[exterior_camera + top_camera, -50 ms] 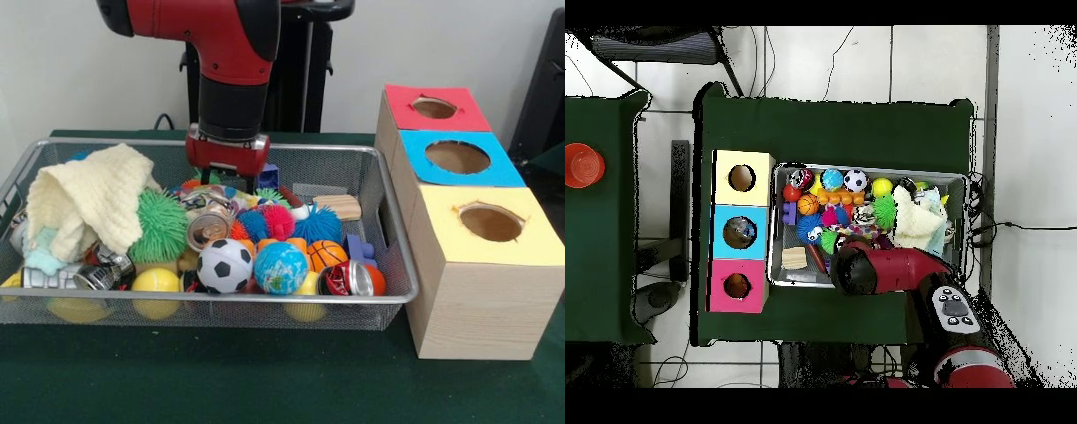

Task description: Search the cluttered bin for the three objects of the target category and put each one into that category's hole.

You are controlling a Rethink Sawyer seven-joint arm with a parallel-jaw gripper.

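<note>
Silver wire mesh forms the bin (397, 256), heaped with clutter. The gripper (228, 181) hangs low over the bin's far edge, its tips lost among the toys, so I cannot tell how far it is open or whether it holds anything. Beneath it lies a shiny metal can (209, 229), tipped with its round end facing the near edge. A soccer ball (224, 265), a globe ball (281, 267) and a small basketball (327, 254) sit along the near edge. A soft yellow cloth (88, 199) fills one end. Beside the other end stands the wooden box (477, 305) with three round holes.
</note>
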